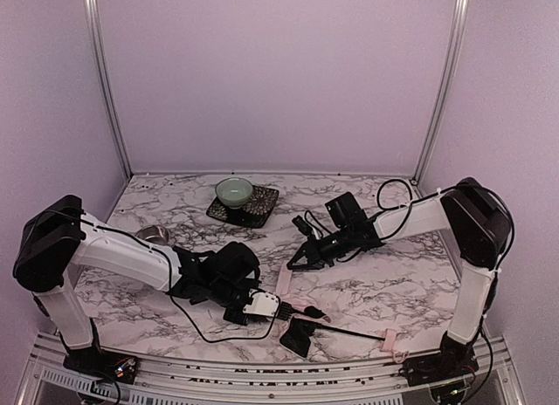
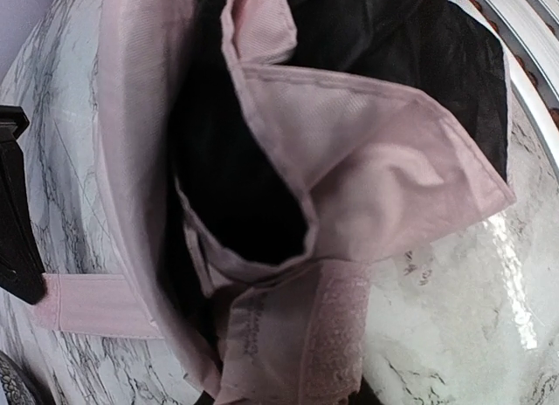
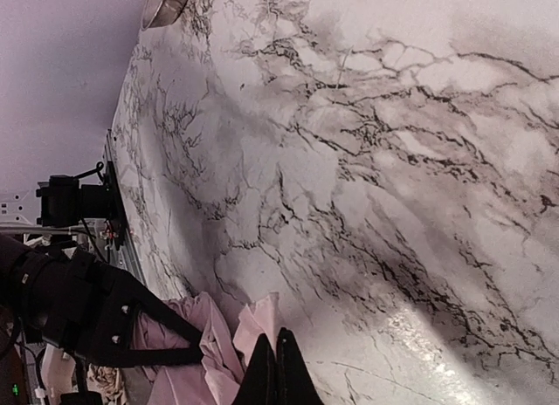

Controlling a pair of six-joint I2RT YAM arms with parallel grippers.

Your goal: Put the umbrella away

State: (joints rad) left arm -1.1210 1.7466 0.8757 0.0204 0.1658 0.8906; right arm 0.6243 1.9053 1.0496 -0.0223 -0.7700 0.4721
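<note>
Little of the job is looking finished. The umbrella (image 1: pixel 293 293) is lying loose on the desk (image 1: pixel 410 274) near the front edge, between the two arms. Its pale pink fabric and black lining are bunching in open folds rather than rolling tight. Its thin black shaft is running off to the right toward the small pink handle (image 1: pixel 389 339). By my reading, gathering and wrapping the cloth, fastening the strap (image 2: pixel 87 305) and shortening the shaft are all waiting to be done.

At the left, the left tool (image 1: pixel 253 305) is sitting hard against the bundled cloth. Its wrist view is filling with pink and black folds and showing just the tips of its fingers, which are pinching the cloth, though how far open they are I cannot tell. The strap is stretching out from the folds to the right tool.

Farther right, the right tool (image 1: pixel 297 261) is reaching in with its fingers pressed fully together. The tips are sitting right at the edge of the pink fabric. The end of the strap is being caught between them.
</note>
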